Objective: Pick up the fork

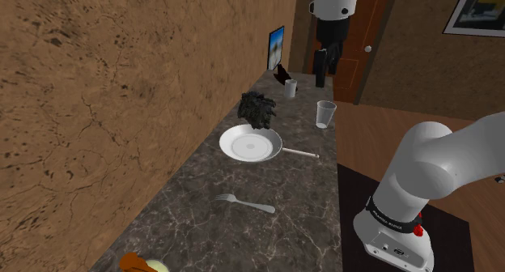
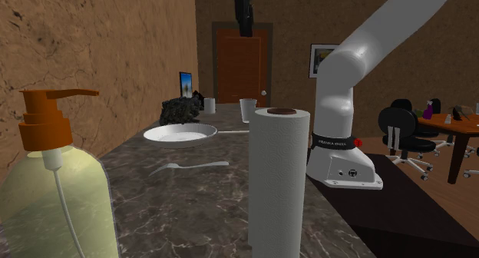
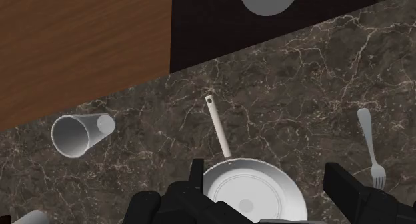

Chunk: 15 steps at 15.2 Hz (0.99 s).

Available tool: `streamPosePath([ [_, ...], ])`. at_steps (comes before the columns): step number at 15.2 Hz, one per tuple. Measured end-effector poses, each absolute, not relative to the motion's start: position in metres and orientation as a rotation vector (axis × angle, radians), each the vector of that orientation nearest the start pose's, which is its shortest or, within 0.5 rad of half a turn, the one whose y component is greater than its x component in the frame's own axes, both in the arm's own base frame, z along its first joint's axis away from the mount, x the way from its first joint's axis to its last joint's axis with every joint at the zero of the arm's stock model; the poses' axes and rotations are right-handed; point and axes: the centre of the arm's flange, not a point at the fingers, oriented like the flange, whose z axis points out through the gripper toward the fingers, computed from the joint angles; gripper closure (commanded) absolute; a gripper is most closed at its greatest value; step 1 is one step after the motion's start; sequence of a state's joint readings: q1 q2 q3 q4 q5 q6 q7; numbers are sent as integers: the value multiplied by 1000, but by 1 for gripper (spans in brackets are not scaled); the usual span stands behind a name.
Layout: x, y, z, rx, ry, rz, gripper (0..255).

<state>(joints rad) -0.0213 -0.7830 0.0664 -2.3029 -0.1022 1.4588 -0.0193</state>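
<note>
Soap bottle: yellowish pump bottle with an orange pump head (image 2: 54, 187), closest to the lens at the counter's near end, beside a white paper-towel roll (image 2: 280, 180); both stand well apart from the work.
Fork: slim pale-grey fork (image 1: 245, 202) lying flat and alone on the dark marble countertop (image 1: 307, 222), between the roll and the pan, with free room around it for a grasp from above.
Pan: round white frying pan (image 1: 251, 142), handle toward the counter's open edge.
Gripper: all-black two-finger gripper (image 3: 267, 183) hangs high over the pan, not the fork, fingers spread wide and empty; it probably needs carrying sideways before it lowers.
Glass: clear upright tumbler (image 1: 325, 114) beyond the pan, off that path.
</note>
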Motion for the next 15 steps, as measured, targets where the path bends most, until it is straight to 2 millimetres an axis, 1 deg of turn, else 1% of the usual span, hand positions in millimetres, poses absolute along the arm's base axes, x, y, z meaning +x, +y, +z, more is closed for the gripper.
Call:
streamPosePath([
  [1,296,9,605,-3288,-58,101,0],
  [3,302,16,593,-3283,-76,106,0],
  [5,305,28,573,-3276,-103,113,0],
  [7,315,41,555,-3267,-132,119,0],
  [11,324,69,513,-3249,-189,132,0],
  [15,339,99,473,-3229,-246,144,0],
])
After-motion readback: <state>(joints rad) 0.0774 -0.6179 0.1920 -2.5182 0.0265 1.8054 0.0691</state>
